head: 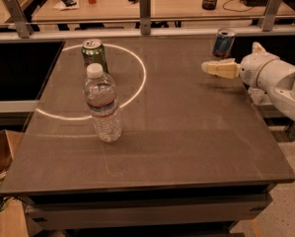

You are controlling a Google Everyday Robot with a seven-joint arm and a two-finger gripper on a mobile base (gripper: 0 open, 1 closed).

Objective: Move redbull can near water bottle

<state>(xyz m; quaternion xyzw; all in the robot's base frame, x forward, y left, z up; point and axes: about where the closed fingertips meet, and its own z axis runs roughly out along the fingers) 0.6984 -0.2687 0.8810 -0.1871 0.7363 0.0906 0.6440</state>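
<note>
The slim blue-and-silver metal redbull can (223, 42) is standing upright just behind the cream hand (206, 67), which is open, well apart from the clear plastic water bottle (103, 105).

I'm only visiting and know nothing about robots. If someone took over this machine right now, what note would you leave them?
The gripper hovers over the right side of the table, just in front of the redbull can and apart from it.
The redbull can stands upright at the far right edge.
The water bottle stands upright on the left half, with a green can behind it.
Done: nothing; the can is not yet grasped.
Left: grasp the can, carry it left, and set it beside the bottle.
</note>
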